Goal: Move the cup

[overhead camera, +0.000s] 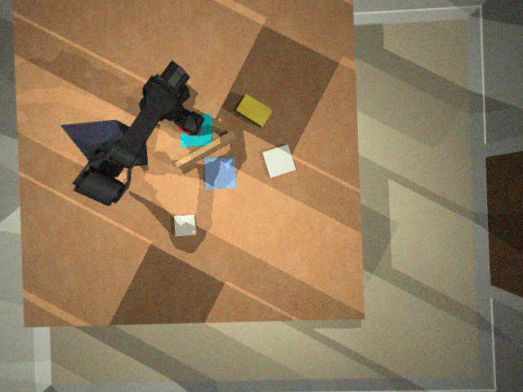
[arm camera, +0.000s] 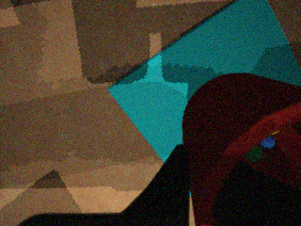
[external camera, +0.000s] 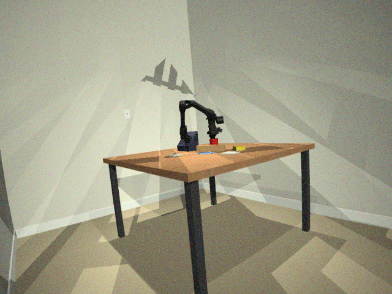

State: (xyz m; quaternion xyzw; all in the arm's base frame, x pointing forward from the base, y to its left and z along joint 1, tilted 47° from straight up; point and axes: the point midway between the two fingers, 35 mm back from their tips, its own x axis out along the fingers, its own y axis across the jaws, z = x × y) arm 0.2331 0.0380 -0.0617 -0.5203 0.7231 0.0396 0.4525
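The red cup point(overhead camera: 184, 130) point(external camera: 213, 141) point(arm camera: 226, 104) is held, roughly upright, by my gripper point(overhead camera: 194, 125) point(external camera: 212, 136), which is shut on it. A blue marble point(arm camera: 268, 142) and a green marble point(arm camera: 255, 153) show inside the cup in the wrist view, with a bit of yellow beside them. The cup is over the cyan pad point(overhead camera: 205, 140) point(arm camera: 146, 110), toward its left side in the top view. It looks raised above the pad; the exact gap is hidden. The blue pad point(overhead camera: 219, 180) point(external camera: 206, 153) carries nothing.
A wooden bar point(overhead camera: 203, 152) point(external camera: 210, 148) stands between the two pads. A yellow block point(overhead camera: 253, 110) point(external camera: 239, 147), a white square point(overhead camera: 279, 161) point(external camera: 231, 152) and a small whitish square point(overhead camera: 185, 225) point(external camera: 174, 155) lie around. A navy wedge point(overhead camera: 99, 136) point(external camera: 192, 140) is by the arm's base.
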